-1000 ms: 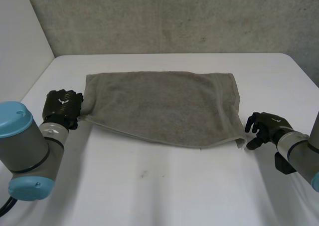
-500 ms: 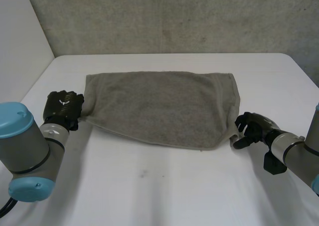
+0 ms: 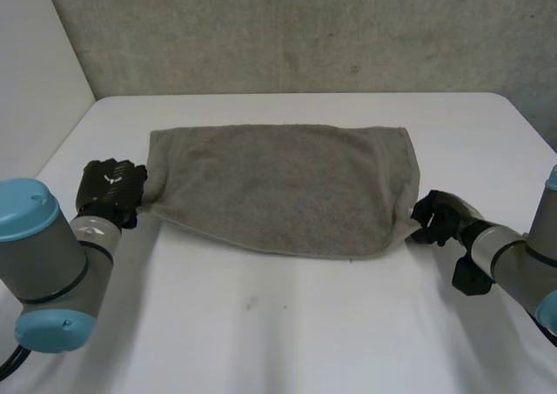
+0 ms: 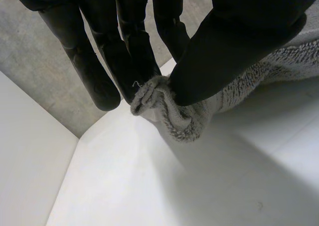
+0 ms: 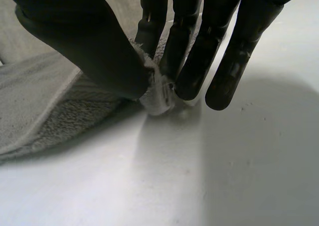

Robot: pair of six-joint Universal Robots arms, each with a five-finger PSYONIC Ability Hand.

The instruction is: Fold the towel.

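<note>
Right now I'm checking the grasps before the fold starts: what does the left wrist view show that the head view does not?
Left wrist view: the left hand close up, with thumb and fingers pinching a bunched corner of the towel. Head view: the towel's full spread across the white table, and the right hand at its near right corner. Both: the left hand at the towel's near left corner, with the table beneath.

Towel point(image 3: 278, 185): was looped terry cloth, rough, matt.
Table point(image 3: 287, 333): looked smooth, faintly glossy.
Wall point(image 3: 305, 29): looked rough, matt, like concrete.
</note>
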